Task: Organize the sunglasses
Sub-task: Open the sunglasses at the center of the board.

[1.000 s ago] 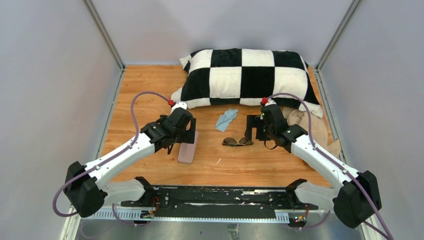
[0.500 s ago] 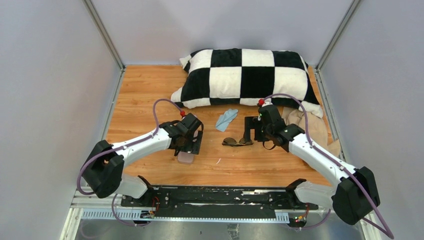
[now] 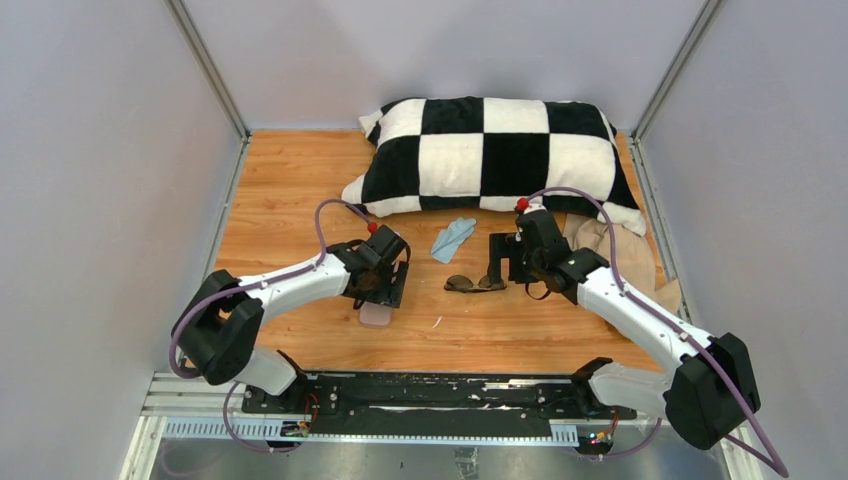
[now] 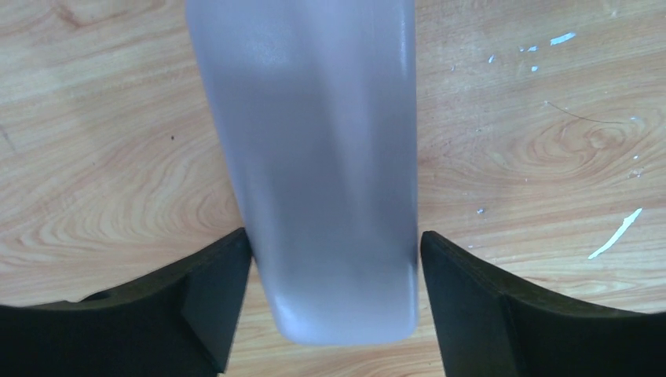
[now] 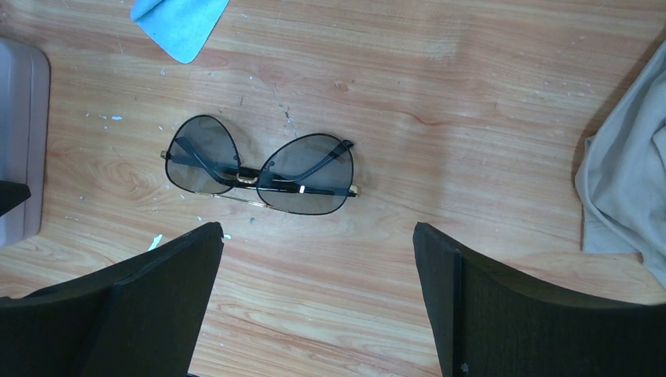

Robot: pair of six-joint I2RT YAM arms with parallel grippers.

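Your right gripper [image 5: 316, 236] hangs spread wide over the thin dark-framed, grey-lensed sunglasses [image 5: 259, 174]. They're likely light and fragile; pinch the bridge

Bare wood [image 5: 471, 94] all round sunglasses [image 5: 259, 174]; blue cloth [image 5: 179, 22] beyond, case [image 5: 20, 141] left, beige fabric [image 5: 628, 173] right, all apart

wooden table [image 3: 290, 180]: sunglasses [image 3: 475, 284], case [image 3: 375, 316], cloth [image 3: 453, 238], pillow [image 3: 490, 150]

Checkered pillow [image 3: 490, 150], blue cloth [image 3: 452, 238], pinkish case [image 4: 314, 157].
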